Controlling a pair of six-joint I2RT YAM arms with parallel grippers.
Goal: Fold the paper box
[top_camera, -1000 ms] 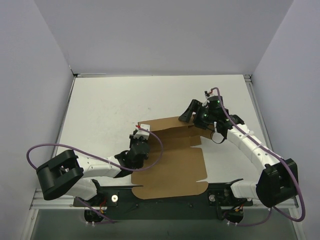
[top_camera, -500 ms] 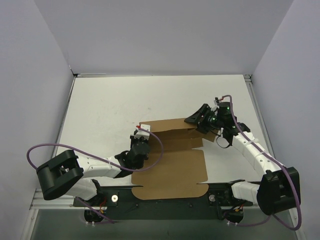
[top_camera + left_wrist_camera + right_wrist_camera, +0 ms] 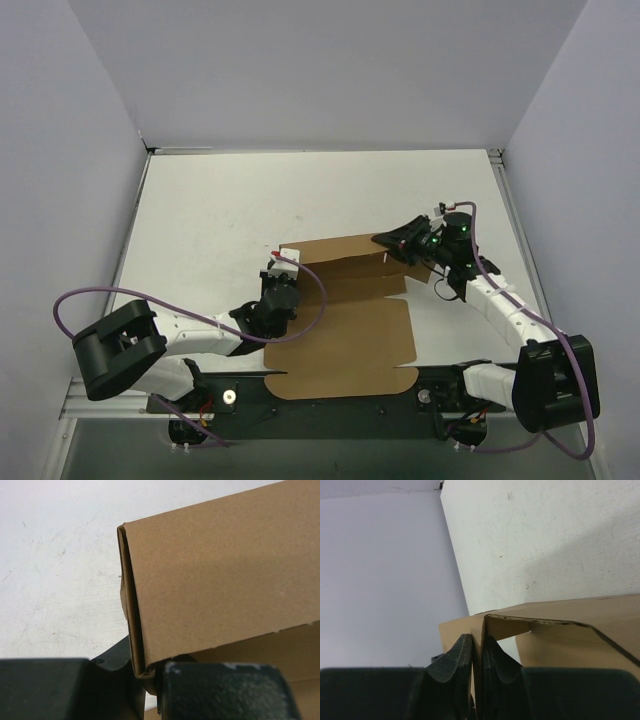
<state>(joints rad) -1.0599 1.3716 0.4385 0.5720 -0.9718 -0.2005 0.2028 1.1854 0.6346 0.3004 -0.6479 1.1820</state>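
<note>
The paper box (image 3: 345, 345) is brown cardboard lying mid-table, its near panel flat and its far wall (image 3: 340, 252) folded up. At the wall's left end my left gripper (image 3: 283, 264) is shut on the doubled cardboard edge. The left wrist view shows that edge (image 3: 131, 605) wedged between the black fingers (image 3: 220, 692) of the left gripper (image 3: 150, 680). At the wall's right end my right gripper (image 3: 393, 244) is shut on a side flap. Seen from the right wrist, that thin flap (image 3: 465, 630) stands pinched in the right gripper (image 3: 477, 655), with the folded wall (image 3: 580, 645) running off to the right.
The white table (image 3: 220, 210) is enclosed by pale purple walls on three sides. A metal rail (image 3: 110, 400) runs along the near edge by the arm bases. Purple cables (image 3: 70, 300) loop off both arms.
My right gripper swung in toward the box's right end and closed from open onto the side flap. The left gripper kept its hold and place.
</note>
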